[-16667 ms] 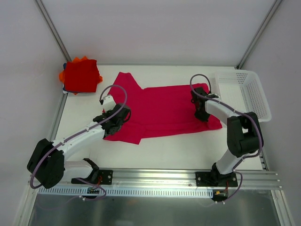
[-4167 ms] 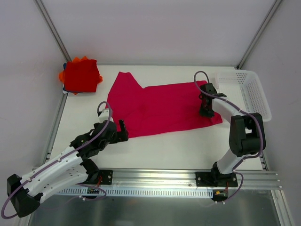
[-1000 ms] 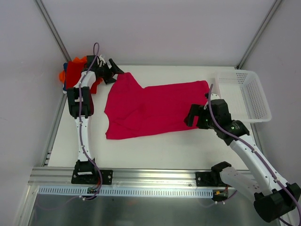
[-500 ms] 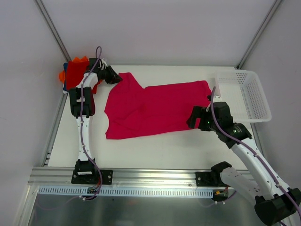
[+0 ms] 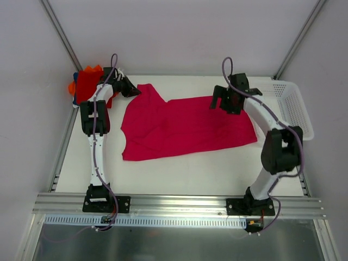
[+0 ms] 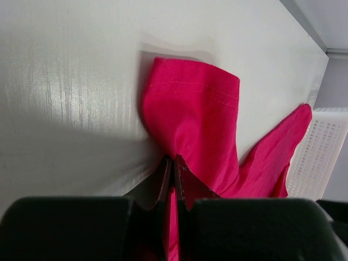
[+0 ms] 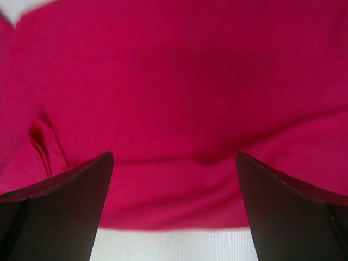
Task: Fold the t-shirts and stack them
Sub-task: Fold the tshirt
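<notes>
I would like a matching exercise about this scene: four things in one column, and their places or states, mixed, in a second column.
1 crimson-pink cloth t-shirt
2 pile of folded red and orange t-shirts
3 left hand
4 right hand

a open, nothing held
b far left corner
c spread out in the middle
d shut on a sleeve

Pairs: 1-c, 2-b, 3-d, 4-a

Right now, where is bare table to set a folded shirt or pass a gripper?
Free: the table strip between crimson t-shirt and near rail; a narrower one behind the shirt. Crowded: far-left, folded stack and left gripper; right, basket and right gripper.
</notes>
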Available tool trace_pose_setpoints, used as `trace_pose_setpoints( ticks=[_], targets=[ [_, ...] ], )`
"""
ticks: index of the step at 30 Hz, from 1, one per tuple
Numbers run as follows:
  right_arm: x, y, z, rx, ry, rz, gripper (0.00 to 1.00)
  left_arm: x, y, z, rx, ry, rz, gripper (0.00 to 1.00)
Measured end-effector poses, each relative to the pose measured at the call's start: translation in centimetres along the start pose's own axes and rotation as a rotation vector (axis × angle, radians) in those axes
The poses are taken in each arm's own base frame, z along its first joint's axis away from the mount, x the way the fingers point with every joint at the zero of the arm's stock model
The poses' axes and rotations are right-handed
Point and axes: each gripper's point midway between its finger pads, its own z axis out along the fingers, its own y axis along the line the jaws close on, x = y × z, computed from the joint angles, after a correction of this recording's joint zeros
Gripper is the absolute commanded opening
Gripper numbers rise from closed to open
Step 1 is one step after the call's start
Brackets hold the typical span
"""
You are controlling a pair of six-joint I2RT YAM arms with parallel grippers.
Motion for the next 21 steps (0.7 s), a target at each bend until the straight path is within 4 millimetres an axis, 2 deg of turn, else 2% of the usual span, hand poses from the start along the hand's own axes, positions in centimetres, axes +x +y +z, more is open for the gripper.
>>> trace_pose_setpoints(
  ticks=[5, 7, 11, 16, 18, 21],
  targets=[
    [-7.9, -0.6, 6.0, -0.018, -0.033, 0.051, 0.99, 0.1, 0.1, 0.0, -0.001, 0.001, -0.001, 0.0],
    [-9.5, -1.7, 7.7, -0.011, -0.037, 0.075, 0.99, 0.3, 0.3, 0.1, -0.004, 0.005, -0.004, 0.0],
    [-10.5, -4.6, 10.4, 0.031, -0.017, 0.125, 0.99, 0.4, 0.5, 0.2, -0.002, 0.004, -0.004, 0.0],
    [-12.0, -8.9, 12.6, 0.19, -0.023, 0.146, 0.99, 0.4, 0.5, 0.2, 0.002, -0.002, 0.002, 0.0],
    [-12.4, -10.5, 12.8, 0.256, -0.034, 0.14, 1.0, 0.4, 0.5, 0.2, 0.003, -0.004, 0.004, 0.0],
    [-12.3, -11.4, 12.4, 0.32, -0.034, 0.12, 1.0, 0.4, 0.5, 0.2, 0.004, -0.005, 0.005, 0.0]
  ],
)
